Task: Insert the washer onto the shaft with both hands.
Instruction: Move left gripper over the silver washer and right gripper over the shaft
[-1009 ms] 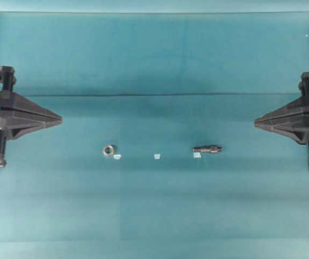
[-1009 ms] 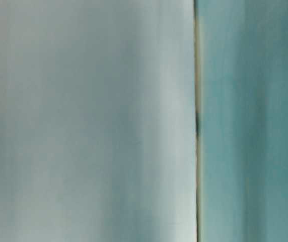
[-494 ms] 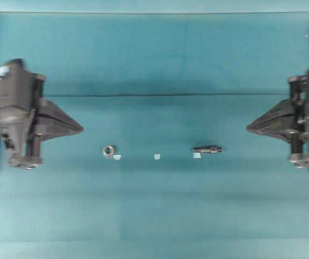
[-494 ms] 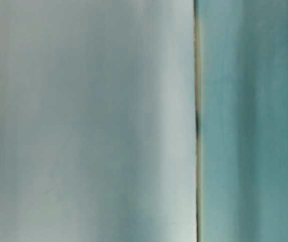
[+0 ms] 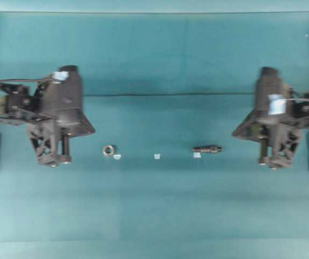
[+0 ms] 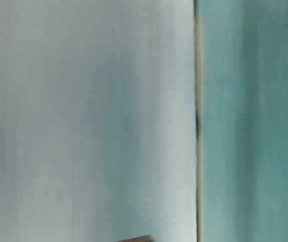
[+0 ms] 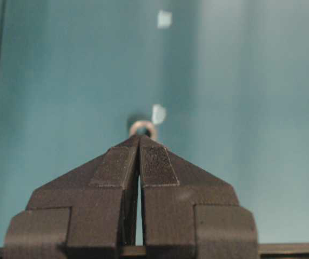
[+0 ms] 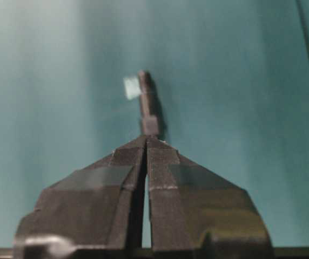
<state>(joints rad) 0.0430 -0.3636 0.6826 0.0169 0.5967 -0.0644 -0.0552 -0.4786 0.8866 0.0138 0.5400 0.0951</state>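
One washer, one shaft

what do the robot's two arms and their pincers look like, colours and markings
Both are matte black. Each pincer, left pincer and right pincer, has two wedge-shaped fingers narrowing to a point, with textured dark pads on the inner faces. Seen from overhead, each wrist carries a light blue tape patch, the brackets beside the pincers show open triangular latticework, and thin black cables trail along the left arm.

Robotics lab bench, plain teal mat, two fixed arms, tape scraps as markers
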